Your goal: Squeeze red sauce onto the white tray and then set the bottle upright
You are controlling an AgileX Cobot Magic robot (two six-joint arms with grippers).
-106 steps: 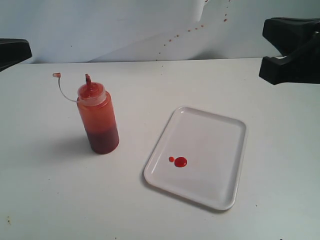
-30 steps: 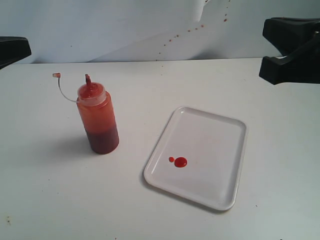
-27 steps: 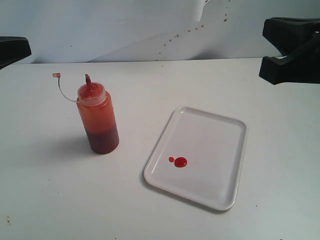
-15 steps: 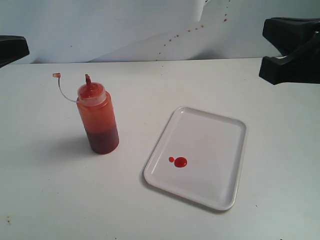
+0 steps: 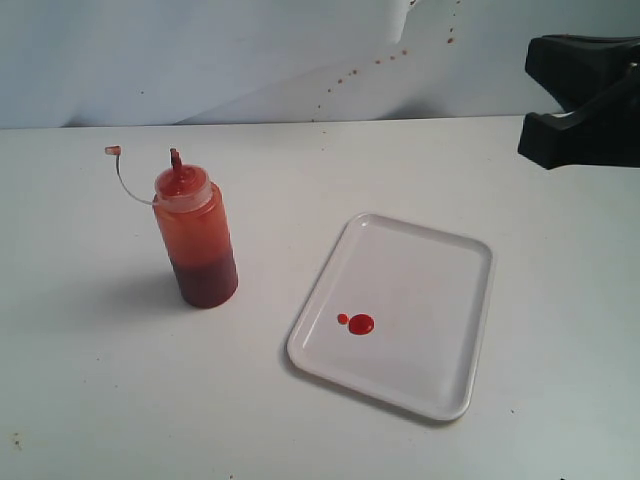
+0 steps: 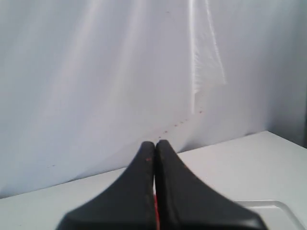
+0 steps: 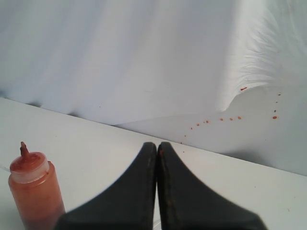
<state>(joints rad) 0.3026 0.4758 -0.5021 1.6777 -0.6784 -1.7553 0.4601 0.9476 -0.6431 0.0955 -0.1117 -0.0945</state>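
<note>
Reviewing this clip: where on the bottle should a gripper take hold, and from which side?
Probably the bottle mid-body, below the shoulder, approached level from the open side facing the white tray. It stands upright with straight, round walls. The nozzle tapers, and the tethered cap sticks out on the opposite side.

The bottle [image 5: 196,239] is stood upright left of the white tray [image 5: 425,290], on which two red sauce [image 5: 360,324] blobs are seen.

The bottle [image 5: 196,240] is translucent plastic, the red sauce [image 5: 361,324] glossy, the white tray [image 5: 430,285] smooth.
</note>
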